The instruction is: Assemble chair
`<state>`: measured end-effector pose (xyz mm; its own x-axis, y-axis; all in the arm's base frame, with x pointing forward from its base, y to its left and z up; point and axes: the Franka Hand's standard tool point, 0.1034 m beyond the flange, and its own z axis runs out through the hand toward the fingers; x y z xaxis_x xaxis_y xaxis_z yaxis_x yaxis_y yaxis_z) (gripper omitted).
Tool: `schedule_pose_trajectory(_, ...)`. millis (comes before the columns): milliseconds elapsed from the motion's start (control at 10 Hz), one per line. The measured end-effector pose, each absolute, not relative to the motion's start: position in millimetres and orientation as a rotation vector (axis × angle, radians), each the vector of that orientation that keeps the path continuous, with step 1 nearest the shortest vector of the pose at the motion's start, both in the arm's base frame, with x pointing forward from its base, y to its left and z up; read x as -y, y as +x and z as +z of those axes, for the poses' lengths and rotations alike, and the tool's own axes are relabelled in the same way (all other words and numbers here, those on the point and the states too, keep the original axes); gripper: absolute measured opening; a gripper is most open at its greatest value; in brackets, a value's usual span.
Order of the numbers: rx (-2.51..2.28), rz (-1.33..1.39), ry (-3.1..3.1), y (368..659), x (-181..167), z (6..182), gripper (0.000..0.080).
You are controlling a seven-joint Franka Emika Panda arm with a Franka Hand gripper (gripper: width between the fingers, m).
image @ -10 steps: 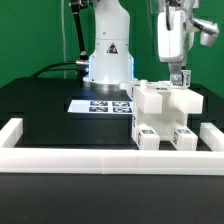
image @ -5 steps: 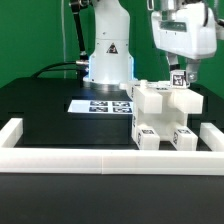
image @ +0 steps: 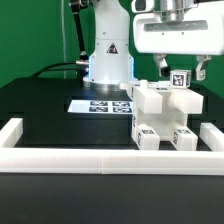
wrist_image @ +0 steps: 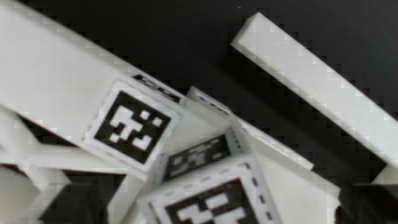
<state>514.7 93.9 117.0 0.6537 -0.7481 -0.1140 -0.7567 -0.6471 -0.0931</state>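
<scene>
My gripper (image: 181, 70) stands spread wide, its two fingers (image: 160, 67) hanging either side of a small tagged post (image: 180, 81) and touching neither side of it as far as I can see. That post is the top of the chair (image: 158, 112), which sits on the black table (image: 40, 110) directly below the gripper. The post stands upright with its long axis in line with the fingers, and two tagged block ends (image: 147, 136) at the base face the exterior camera. Compared with a second ago, the hand has turned from edge-on to broadside, and its jaws have parted, while the chair looks unmoved. The top of the hand is cut off by the exterior view's edge. In the wrist view I see only tilted, close-up tags (wrist_image: 128, 122) and a white bar (wrist_image: 320, 85), and both dark fingertips at the bottom edge. I cannot tell there which part is which.
</scene>
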Motion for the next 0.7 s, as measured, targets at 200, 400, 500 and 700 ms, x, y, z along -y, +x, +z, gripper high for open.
schedule_pose_trajectory(200,-1.094,0.085,-2.805,514.3,-94.8,116.8,0.0637)
schedule_pose_trajectory(400,-1.079,0.084,-2.81,514.1,-94.4,116.6,0.045)
schedule_pose_trajectory(500,-1.079,0.084,-2.81,514.2,-94.4,116.6,0.0282)
schedule_pose_trajectory(700,-1.08,0.084,-2.81,514.1,-94.4,116.5,0.0286)
